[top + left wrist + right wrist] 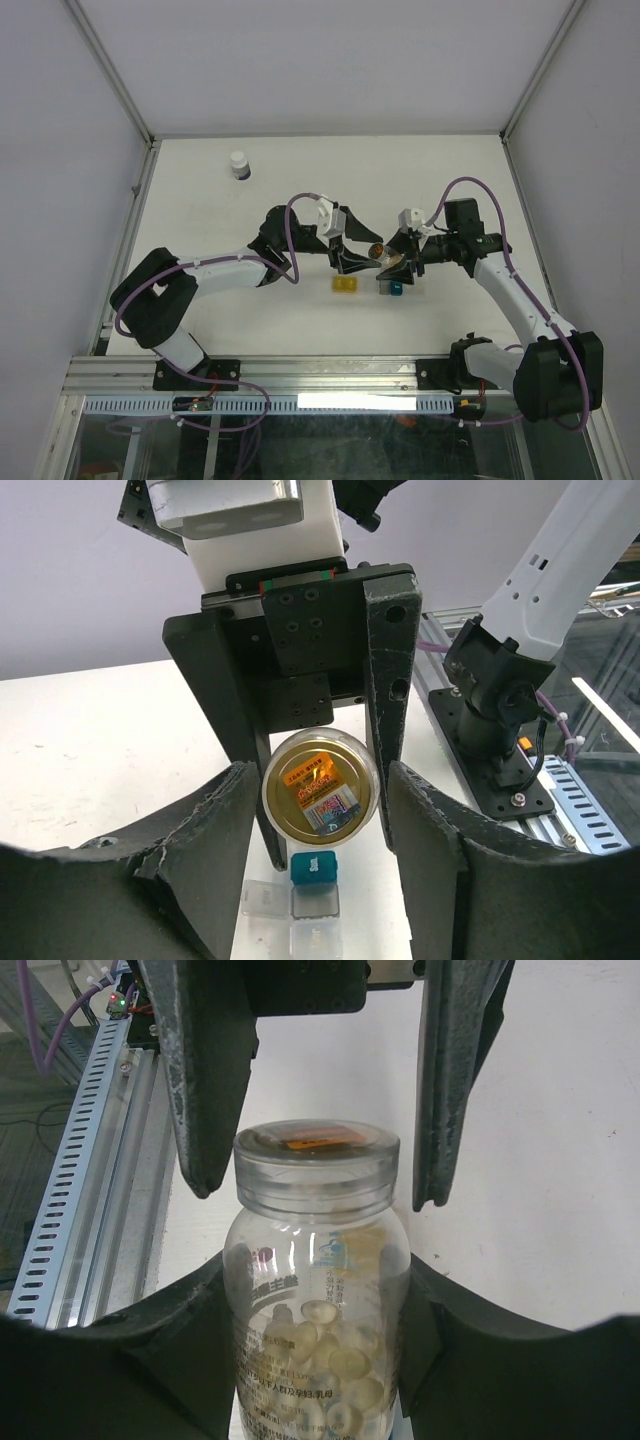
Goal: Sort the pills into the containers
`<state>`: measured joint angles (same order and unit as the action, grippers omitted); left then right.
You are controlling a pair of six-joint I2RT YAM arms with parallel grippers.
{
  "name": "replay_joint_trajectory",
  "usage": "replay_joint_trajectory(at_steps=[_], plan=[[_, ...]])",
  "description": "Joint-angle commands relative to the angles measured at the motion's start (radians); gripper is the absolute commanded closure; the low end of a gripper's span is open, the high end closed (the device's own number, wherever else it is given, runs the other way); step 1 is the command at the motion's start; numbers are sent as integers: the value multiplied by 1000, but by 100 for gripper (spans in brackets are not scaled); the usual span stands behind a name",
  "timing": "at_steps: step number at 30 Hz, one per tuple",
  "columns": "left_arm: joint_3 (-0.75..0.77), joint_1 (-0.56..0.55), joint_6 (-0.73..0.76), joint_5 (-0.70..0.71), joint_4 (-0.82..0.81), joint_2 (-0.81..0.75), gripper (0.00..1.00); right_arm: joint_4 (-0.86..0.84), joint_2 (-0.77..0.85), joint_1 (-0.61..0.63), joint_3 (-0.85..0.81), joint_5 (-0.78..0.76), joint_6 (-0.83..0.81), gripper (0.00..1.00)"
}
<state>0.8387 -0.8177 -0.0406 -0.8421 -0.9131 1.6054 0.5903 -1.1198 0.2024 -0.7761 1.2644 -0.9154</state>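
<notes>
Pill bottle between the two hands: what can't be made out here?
Right wrist view: pill bottle base cut off by the bottom edge; label print blurred.
Left wrist view: only its lid shows, hiding the body.
Top view: bottle too small for any detail.

White table [300, 180], pale walls [330, 60]

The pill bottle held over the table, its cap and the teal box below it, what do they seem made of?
Bottle: likely clear glossy plastic, possibly glass; pills show through the wall. Cap: clear plastic, with a label visible through its top. Teal compartment: moulded plastic, satin sheen; translucency hard to judge.
</notes>
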Motion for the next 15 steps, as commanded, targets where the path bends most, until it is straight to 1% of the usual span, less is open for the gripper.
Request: replay_joint_trajectory(at_steps=[1,2,4,5,8,10,13,15], plan=[[18,-8,6,-23,-32,-13,46,-7,4,-4,-45,38,-17,100],[18,-8,4,-24,-33,-15,49,-7,3,-4,-45,38,-16,100],[14,-8,1,-23,-34,-18,61,-8,3,-4,-45,37,-15,100],[12,-8,-1,-18,-35,-20,68,-7,4,-4,-44,37,-14,100],[-1,-10,-5,3,-36,-32,75,-7,6,-4,-46,36,-13,100],[-10,-13,-24,28,-27,-45,84,-8,5,-4,-46,31,-12,100],[-9,-29,-94,118,39,-70,99,-20,4,-4,-45,22,4,100],[3,-52,-164,226,124,-97,100,-27,2,-6,-44,15,16,100]])
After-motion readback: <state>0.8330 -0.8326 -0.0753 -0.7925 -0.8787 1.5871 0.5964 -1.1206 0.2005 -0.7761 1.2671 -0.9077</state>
